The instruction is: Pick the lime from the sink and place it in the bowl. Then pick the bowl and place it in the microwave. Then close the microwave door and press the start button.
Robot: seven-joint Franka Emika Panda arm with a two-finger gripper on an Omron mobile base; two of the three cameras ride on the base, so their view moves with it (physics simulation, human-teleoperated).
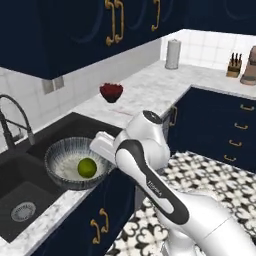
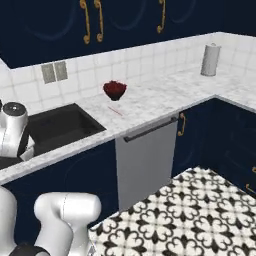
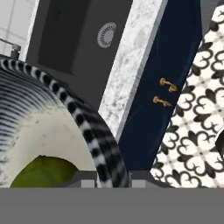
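In the left base view the sink (image 1: pixel 30 170) holds the left, the bowl (image 1: pixel 75 162) hangs over its front rim with the lime (image 1: pixel 87 167) inside toward 3 o'clock, and the gripper (image 3: pixel 113 179) straddles the bowl's rim, apparently clamped on it.

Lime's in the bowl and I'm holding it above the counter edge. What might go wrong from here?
The gripper straddles only the rim of the wide streaked grey-blue bowl, so the bowl may tilt when moved. The small yellow-green lime lies loose inside and may roll out. The bowl is held above the black sink edge; a slip could drop it in.
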